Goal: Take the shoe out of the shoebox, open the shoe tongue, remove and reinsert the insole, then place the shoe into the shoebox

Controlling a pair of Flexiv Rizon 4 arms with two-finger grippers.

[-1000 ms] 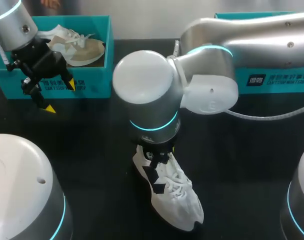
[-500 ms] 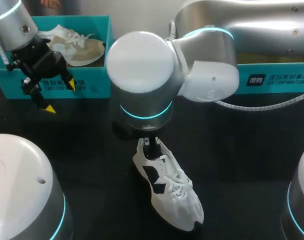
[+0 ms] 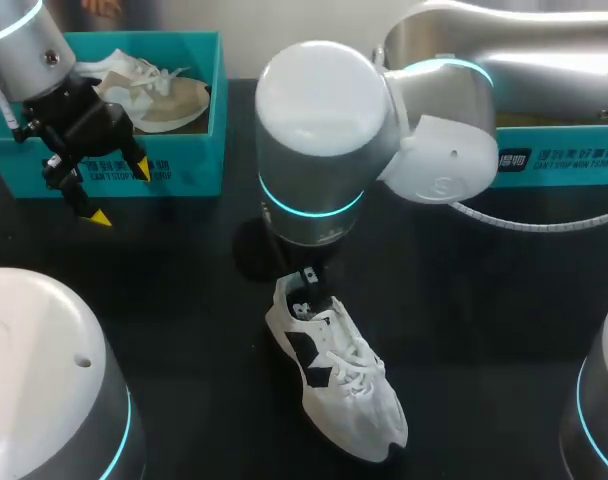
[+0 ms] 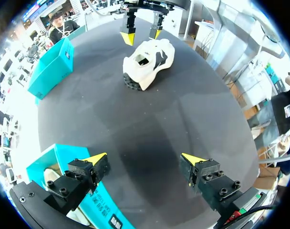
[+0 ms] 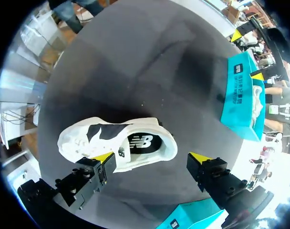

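Note:
A white shoe (image 3: 336, 382) with black side patches lies on the black table (image 3: 184, 300), its toe toward the front. Its insole (image 5: 143, 142) shows inside the opening. My right gripper (image 5: 150, 157) hangs open just above the heel, and its yellow fingertips (image 5: 103, 157) stand wide apart without holding the shoe (image 5: 114, 143). In the head view that gripper (image 3: 306, 279) is mostly hidden under its own wrist. My left gripper (image 3: 119, 192) is open and empty in front of the left teal shoebox (image 3: 189, 170). From the left wrist view the shoe (image 4: 147, 62) lies far ahead of the left gripper (image 4: 144, 160).
A beige shoe (image 3: 159, 95) lies in the left shoebox. A second teal box (image 3: 559, 155) stands at the back right, partly behind my right arm. Bare black table lies between the white shoe and the left shoebox.
My right gripper has opened and let go at the shoe's tongue, then risen and swung slightly right. The shoe stays in place. The left arm has not moved.

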